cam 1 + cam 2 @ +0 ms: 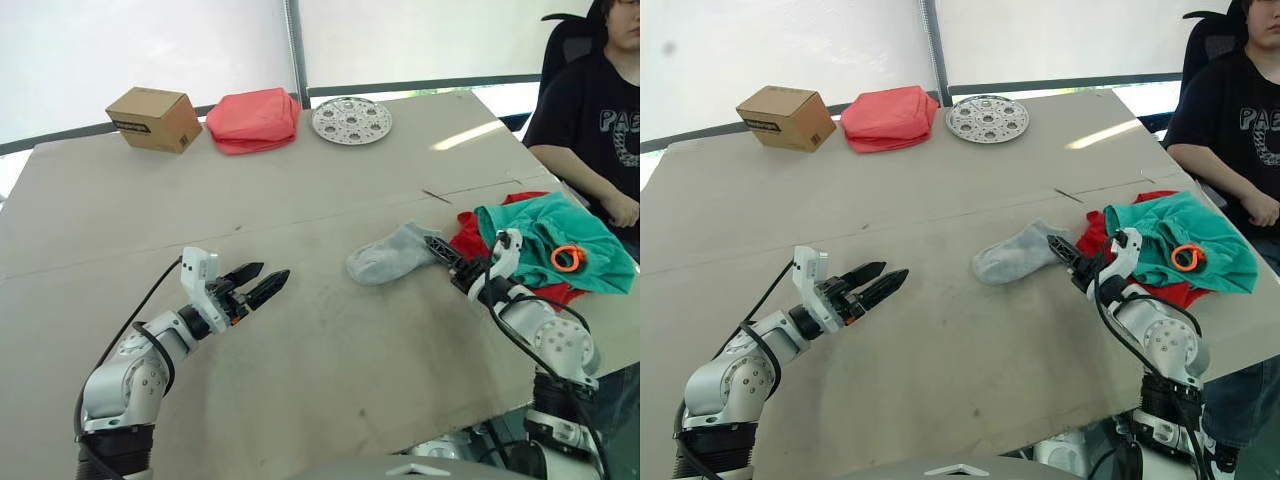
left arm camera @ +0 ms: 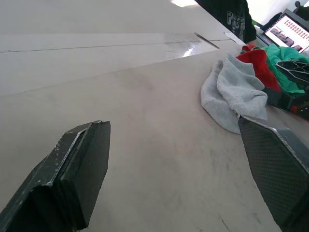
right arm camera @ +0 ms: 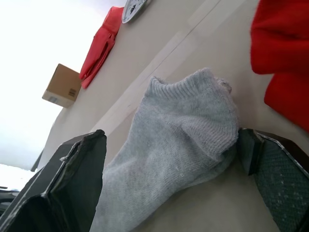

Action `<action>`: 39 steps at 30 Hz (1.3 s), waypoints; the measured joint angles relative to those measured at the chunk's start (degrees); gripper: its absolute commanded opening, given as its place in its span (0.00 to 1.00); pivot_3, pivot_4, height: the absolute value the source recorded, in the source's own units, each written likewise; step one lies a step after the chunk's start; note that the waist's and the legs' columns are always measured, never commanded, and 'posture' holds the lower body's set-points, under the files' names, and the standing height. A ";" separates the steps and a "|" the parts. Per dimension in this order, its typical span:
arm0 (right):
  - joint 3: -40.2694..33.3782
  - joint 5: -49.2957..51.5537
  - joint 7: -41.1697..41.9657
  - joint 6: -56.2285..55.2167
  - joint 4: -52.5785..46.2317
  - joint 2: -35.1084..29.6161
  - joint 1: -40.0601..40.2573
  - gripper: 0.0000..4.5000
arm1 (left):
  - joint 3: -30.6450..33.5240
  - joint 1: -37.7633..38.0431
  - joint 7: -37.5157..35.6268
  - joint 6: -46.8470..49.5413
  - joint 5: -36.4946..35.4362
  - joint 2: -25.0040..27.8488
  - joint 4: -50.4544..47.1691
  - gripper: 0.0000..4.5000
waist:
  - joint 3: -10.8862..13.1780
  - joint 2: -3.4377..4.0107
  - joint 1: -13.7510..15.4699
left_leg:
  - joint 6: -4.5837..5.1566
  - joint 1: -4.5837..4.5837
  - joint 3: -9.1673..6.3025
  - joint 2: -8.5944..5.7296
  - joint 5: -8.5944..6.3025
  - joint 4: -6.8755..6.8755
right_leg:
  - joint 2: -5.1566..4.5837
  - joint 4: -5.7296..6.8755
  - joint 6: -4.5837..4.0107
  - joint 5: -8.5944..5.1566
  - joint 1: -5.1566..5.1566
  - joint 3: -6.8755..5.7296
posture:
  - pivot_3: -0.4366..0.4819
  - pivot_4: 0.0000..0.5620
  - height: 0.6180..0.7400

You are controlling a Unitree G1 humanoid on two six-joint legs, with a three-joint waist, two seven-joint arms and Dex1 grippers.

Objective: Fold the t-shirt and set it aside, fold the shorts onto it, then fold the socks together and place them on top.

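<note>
A light grey sock lies bunched on the table, right of centre. My right gripper is open at the sock's right end. In the right wrist view its two fingers stand wide on either side of the sock without closing on it. Just behind that gripper the red t-shirt lies crumpled at the right edge, mostly covered by the teal-green shorts with an orange drawstring end. My left gripper hovers open and empty over bare table at the front left, pointing toward the sock.
Along the far edge of the table stand a cardboard box, a folded coral-pink cloth and a round perforated metal disc. A person in a black shirt sits at the right edge, close to the clothes.
</note>
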 measured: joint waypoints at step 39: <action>13.08 -20.62 9.75 -13.17 14.29 -8.08 -8.58 0.02 | 0.18 4.72 -2.57 -0.02 -1.20 0.59 -3.94 1.00 | 0.01 -0.09 0.87 | -0.29 0.11 -0.13 0.32 -0.22 -0.15 | 0.02 -0.10 -0.43 -0.27 0.09 -0.18 | 0.48 0.27 1.00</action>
